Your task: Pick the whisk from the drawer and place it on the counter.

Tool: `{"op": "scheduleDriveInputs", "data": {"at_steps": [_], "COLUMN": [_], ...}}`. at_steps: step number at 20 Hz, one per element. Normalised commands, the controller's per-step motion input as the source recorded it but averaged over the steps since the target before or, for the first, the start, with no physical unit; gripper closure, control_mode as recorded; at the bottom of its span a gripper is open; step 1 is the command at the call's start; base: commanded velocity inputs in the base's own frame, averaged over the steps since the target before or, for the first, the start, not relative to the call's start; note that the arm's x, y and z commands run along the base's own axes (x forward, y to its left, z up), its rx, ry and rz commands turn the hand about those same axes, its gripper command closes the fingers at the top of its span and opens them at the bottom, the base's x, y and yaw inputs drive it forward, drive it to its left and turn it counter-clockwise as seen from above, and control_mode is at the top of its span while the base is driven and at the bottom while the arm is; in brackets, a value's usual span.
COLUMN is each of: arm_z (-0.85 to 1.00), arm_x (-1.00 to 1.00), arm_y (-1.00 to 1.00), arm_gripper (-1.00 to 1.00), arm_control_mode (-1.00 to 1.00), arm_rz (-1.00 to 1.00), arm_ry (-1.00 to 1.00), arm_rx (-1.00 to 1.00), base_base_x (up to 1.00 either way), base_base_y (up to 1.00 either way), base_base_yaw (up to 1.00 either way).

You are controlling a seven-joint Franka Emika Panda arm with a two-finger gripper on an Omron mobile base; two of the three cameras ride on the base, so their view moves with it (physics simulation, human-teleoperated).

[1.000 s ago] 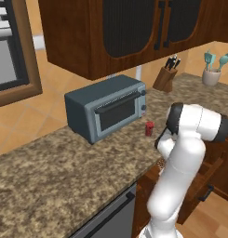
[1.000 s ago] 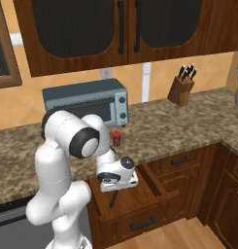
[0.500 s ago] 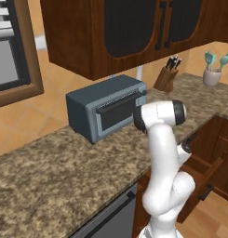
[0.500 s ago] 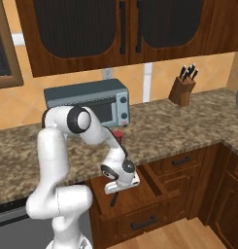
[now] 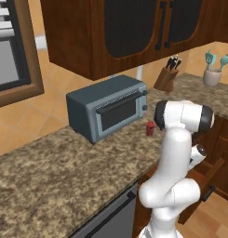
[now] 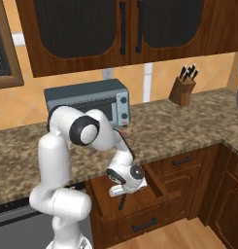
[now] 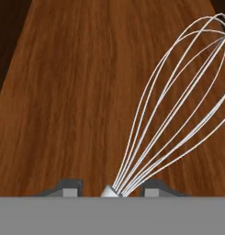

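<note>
Silver wires of the whisk (image 7: 171, 110) fan out over the reddish-brown floor of the open drawer (image 6: 140, 204), where we find it lying. Our claw (image 7: 110, 187) is down inside, its fingertips (image 7: 68, 186) narrowed either side of the whisk's neck; we cannot tell if they grip. Granite table (image 6: 188, 121) runs above.

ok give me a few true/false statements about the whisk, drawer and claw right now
1. The drawer stands pulled open below the counter. True.
2. The whisk lies on the counter. False: it is in the drawer, its wire head over the wooden floor.
3. The claw is down in the drawer, a finger on each side of the whisk's neck. True.
4. The knife block stands inside the drawer. False: it stands on the counter by the wall.
5. The toaster oven door hangs open. False: it is shut.
</note>
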Motion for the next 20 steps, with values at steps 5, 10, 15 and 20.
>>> {"op": "scheduleDriveInputs", "data": {"at_steps": [5, 10, 15, 20], "arm_z": [0.99, 1.0, 1.0, 1.0], "arm_x": [-0.1, -0.53, -0.59, -0.21], "arm_y": [-0.1, -0.16, -0.16, -0.32], "arm_gripper": [1.0, 1.0, 1.0, 1.0], "arm_control_mode": [-1.0, -1.0, -1.0, -1.0], "arm_rz": [0.0, -0.04, -0.16, -0.28], "arm_ry": [0.09, 0.09, 0.14, 0.12], "arm_rx": [0.01, 0.0, 0.0, 0.02], "base_base_x": [0.0, 0.0, 0.0, 0.0], "base_base_y": [0.0, 0.0, 0.0, 0.0], "base_base_yaw": [0.0, 0.0, 0.0, 0.0]}}
